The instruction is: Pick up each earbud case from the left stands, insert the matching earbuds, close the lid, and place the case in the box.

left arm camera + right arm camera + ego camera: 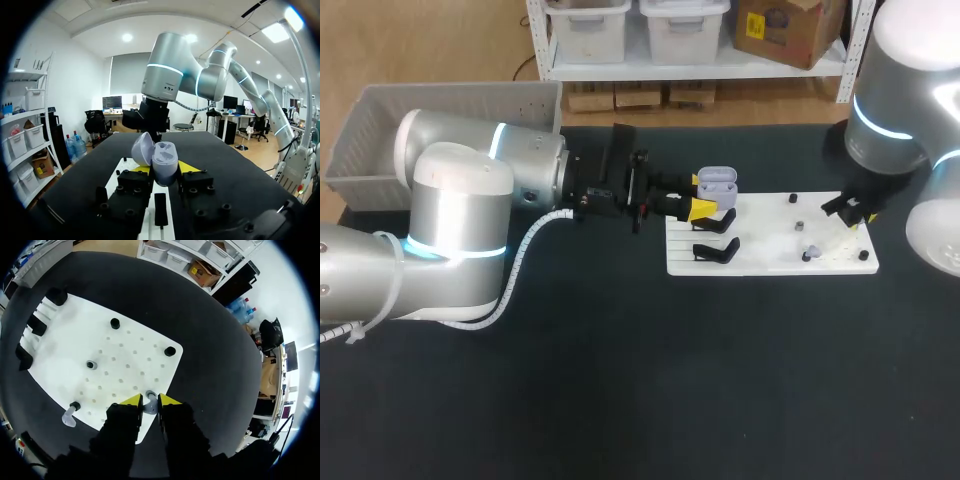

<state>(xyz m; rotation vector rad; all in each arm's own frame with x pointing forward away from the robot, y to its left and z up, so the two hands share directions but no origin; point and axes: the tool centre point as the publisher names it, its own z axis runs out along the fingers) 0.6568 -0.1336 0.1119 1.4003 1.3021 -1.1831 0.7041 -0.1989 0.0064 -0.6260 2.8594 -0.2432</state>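
Earbud case (716,181) (164,161), lavender with its lid tipped open, is clamped between the yellow tips of our left pincer (703,197) (165,169), at the far left part of the white board (770,262) (130,335), beside the black stands (716,250). Our right pincer (857,215) (150,400) hangs over the board's right end, drawn narrow and pinching a grey earbud (150,405). A second earbud (809,253) (69,416) stands near the board's near edge. The grey box (380,130) rests at the far left of the surface (620,390).
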